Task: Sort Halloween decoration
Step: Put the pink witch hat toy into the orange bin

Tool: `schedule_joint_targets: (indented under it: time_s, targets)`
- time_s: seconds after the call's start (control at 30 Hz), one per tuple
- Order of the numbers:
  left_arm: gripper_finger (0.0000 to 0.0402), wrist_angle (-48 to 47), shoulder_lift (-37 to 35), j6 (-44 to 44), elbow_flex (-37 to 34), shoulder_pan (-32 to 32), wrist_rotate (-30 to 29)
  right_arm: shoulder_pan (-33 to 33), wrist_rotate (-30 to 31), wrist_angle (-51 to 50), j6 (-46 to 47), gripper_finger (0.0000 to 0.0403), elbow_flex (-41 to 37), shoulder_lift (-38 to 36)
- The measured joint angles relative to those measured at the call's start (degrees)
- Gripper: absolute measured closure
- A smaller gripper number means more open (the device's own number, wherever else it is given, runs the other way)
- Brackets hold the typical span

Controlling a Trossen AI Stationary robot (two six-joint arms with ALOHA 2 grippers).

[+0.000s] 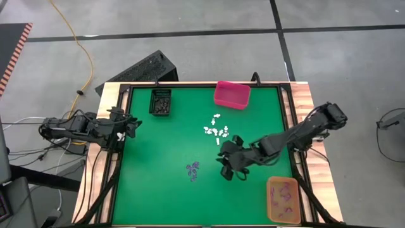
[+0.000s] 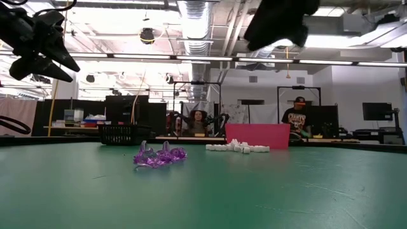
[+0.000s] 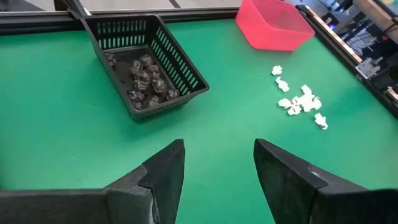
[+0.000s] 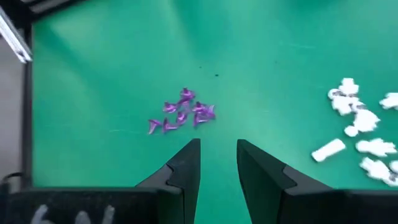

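Purple trinkets (image 1: 193,170) (image 4: 181,115) lie in a small heap on the green table, left of centre. White trinkets (image 1: 216,131) (image 3: 301,102) are scattered nearer the far edge. Black trinkets (image 3: 146,78) sit inside the black basket (image 1: 161,101). Some purple pieces lie in the orange bin (image 1: 283,199) at the near right. My right gripper (image 1: 223,168) (image 4: 217,168) hangs open above the table just right of the purple heap, with nothing between its fingers. My left gripper (image 1: 133,125) (image 3: 217,174) waits open and raised at the table's left edge.
A pink bin (image 1: 231,94) stands at the far edge, right of the black basket. A dark frame (image 1: 288,120) runs around the green mat. In the low view, people sit in the room beyond the table.
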Motion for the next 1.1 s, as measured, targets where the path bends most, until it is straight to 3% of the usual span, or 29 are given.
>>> schedule_joint_targets:
  time_s: [0.33,0.6,1.1]
  targets:
    - [0.0219,0.0,0.0,1.5,0.0,0.0,-0.5,-2.0,-3.1,16.8,-7.0,0.0269,0.0,13.0]
    - [0.0219,0.0,0.0,1.5,0.0,0.0,-0.9,-2.2,-3.3,23.7,-8.3,0.0268,0.1,21.2]
    - [0.0219,-0.4,0.0,1.4,0.0,0.0,-1.8,-5.9,-7.9,31.6,-12.7,0.0224,0.2,25.9]
